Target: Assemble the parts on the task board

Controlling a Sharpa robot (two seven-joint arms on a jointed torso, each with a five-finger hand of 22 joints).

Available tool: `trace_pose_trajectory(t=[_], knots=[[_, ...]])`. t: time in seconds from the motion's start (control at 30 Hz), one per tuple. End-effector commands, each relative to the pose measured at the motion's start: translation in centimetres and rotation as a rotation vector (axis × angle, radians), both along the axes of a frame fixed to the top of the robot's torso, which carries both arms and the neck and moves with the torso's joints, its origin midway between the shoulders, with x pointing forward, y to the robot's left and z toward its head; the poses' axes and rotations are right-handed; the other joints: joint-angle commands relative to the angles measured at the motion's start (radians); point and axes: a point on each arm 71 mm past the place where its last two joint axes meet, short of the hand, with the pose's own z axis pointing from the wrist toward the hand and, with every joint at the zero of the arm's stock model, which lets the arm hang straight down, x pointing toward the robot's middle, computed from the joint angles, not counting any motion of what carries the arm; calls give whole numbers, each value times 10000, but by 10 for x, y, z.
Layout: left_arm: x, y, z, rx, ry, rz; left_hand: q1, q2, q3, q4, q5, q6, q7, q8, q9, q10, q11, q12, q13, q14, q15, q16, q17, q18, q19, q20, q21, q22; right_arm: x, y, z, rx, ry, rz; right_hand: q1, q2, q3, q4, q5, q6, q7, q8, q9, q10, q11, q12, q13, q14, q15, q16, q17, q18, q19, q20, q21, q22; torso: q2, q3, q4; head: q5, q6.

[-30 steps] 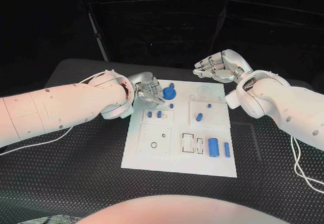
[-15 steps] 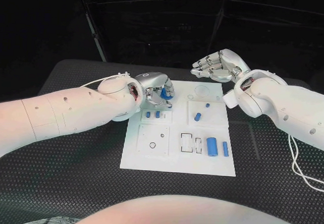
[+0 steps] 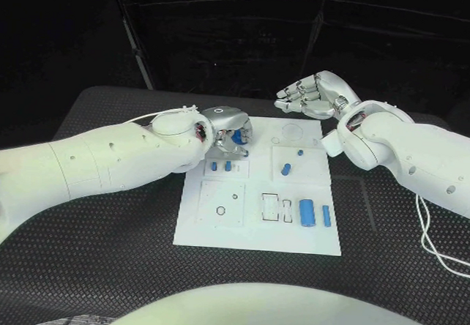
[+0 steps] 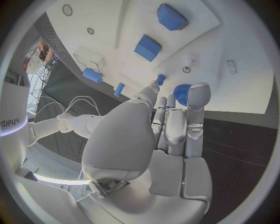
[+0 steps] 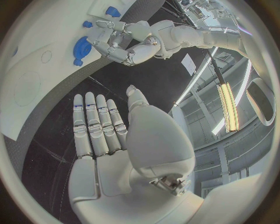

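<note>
Black table and loose cables

The table has a dark, ribbed mat surface that runs to all its edges. A thin white cable lies looped on the tabletop near the right edge. Another thin white cable runs along the top of the left arm near its wrist. Beyond the far edge the background is dark, with a slanted grey bar behind the far left corner.

white task board mid-table, small blue parts scattered on it
</note>
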Motion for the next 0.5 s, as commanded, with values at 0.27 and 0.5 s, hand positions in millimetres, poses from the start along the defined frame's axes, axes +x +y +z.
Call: trace_pose_trajectory(t=[0.27,0.5], knots=[[1,-9,-8,706,185,-400,87,-63,313,24,18,310,-72,-136,-122,392,-71,-246,-202,291,-80,524,489,-200,313,-79,951,811,0,3,2,76,-36,139,-25,45,-27,-2,56,82,79,-60,6,-11,20,54,-16,15,-11,-47,-10,48,64,-12,-52,-14,-14,0,9,-23,2],[1,-9,-11,935,414,-403,88,-88,428,21,17,407,-103,-167,-157,521,-96,-337,-228,367,-142,639,578,-230,371,-125,1173,1012,0,3,2,73,-36,136,-25,45,-27,-2,56,82,79,-60,6,-11,20,54,-16,15,-11,-47,-10,48,64,-12,-52,-14,-12,2,18,-37,2]])
